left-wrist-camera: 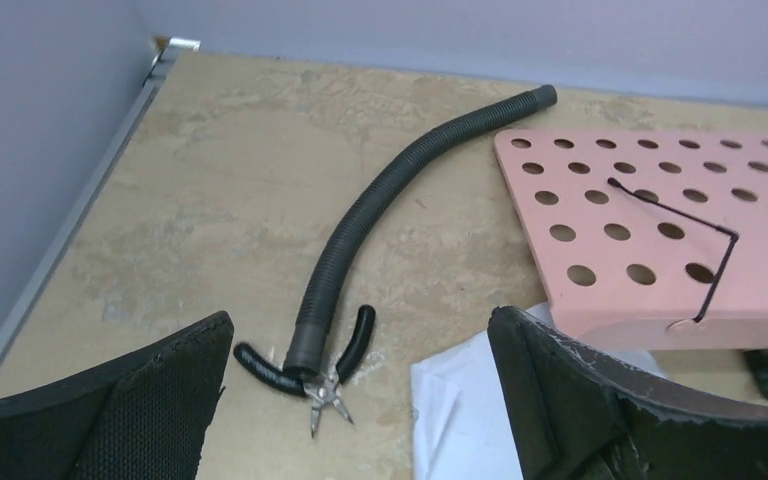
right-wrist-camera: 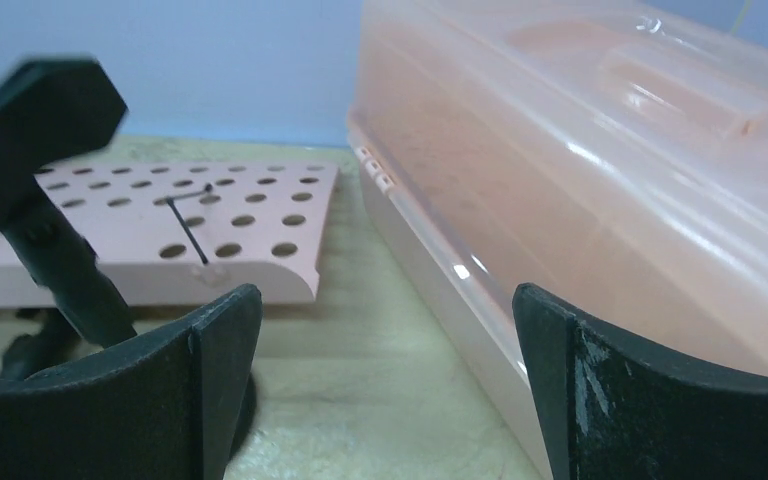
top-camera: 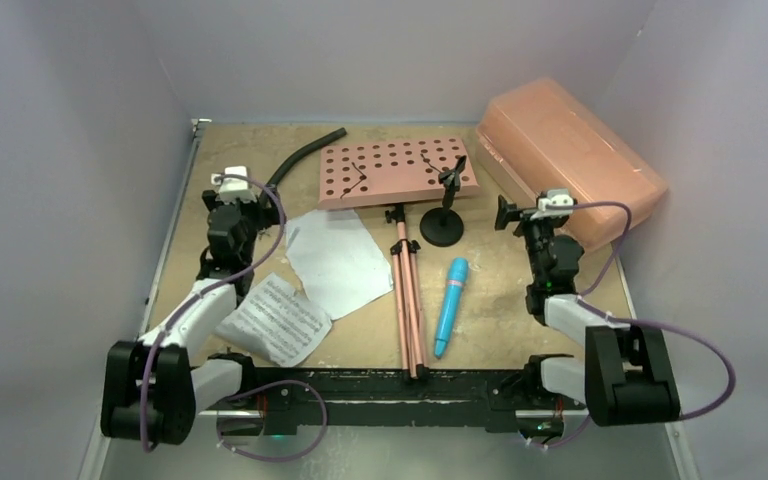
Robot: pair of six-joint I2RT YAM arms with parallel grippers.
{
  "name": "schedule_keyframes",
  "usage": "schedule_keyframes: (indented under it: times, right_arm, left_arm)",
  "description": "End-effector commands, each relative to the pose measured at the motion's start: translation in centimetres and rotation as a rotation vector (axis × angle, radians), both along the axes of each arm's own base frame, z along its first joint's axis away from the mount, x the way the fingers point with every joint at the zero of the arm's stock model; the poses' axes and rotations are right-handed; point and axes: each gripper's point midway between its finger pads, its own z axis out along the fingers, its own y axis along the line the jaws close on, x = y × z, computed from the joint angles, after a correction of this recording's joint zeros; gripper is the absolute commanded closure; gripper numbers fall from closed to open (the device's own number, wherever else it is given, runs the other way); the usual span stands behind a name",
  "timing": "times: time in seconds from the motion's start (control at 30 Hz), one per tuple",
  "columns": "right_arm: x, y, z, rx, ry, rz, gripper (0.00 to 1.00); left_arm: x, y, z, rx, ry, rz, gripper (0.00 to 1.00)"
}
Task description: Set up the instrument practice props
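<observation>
Step in hand (my judgement): opening reach, no prop set up yet.

Music stand [top-camera: 398,172]: lies flat on the desk [top-camera: 505,290], between the two tools. Its plate is just ahead and to the right of the left tool [left-wrist-camera: 360,322], and ahead-left of the right tool [right-wrist-camera: 385,295]. The plate is pink with rows of round holes and thin black wire page-retainers across its face. The tripod legs [top-camera: 409,300] are closed into one bundle with the pole and run back from the plate toward the arm bases.

Left tool: jaws spread wide, nothing between them. Right tool: likewise released, empty.

Other props:
- Blank-faced page [top-camera: 338,260]: just behind-right of the left tool. A corner shows by its right finger in the wrist view.
- Printed page [top-camera: 275,318]: further behind the left tool, beside the left arm.
- Microphone [top-camera: 451,305]: blue, on its side, behind-left of the right tool, near the legs.
- Mic stand [top-camera: 443,225]: upright on its round base, just left of the right tool.

Next move (judgement): the music stand probably comes first. One tool holds the pole while the other opens the legs. The legs are thin and the plate looks top-heavy, so there is a tipping risk.

Not props: hose [left-wrist-camera: 360,230] ahead of the left tool, with pliers [left-wrist-camera: 320,378] at its near end. Translucent box [right-wrist-camera: 600,180] ahead-right of the right tool.
</observation>
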Motion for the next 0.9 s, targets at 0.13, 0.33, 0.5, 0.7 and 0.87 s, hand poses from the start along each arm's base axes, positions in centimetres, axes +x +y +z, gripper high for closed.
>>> schedule_keyframes:
  times: [0.13, 0.33, 0.5, 0.7, 0.87]
  right_arm:
    - [1.5, 2.0, 2.2, 0.178, 0.252, 0.043, 0.02]
    - [1.6, 2.6, 5.7, 0.376, 0.224, 0.050, 0.02]
    - [1.4, 3.3, 6.2, 0.510, 0.300, 0.052, 0.02]
    - [0.0, 3.7, 5.8, 0.536, 0.397, 0.050, 0.02]
    - [-2.7, 1.1, 1.9, 0.745, 0.552, -0.208, 0.02]
  left_arm:
    - [-7.2, 6.9, -0.4, -0.210, 0.351, 0.603, 0.01]
    - [-8.6, 7.5, 1.5, -0.195, 0.459, 0.684, 0.01]
    - [-6.3, 3.6, 3.7, -0.300, 0.393, 0.426, 0.01]
    - [-4.9, 0.2, 6.4, -0.433, 0.269, 0.228, 0.01]
    - [-4.4, -1.4, 5.9, -0.490, 0.321, 0.174, 0.01]
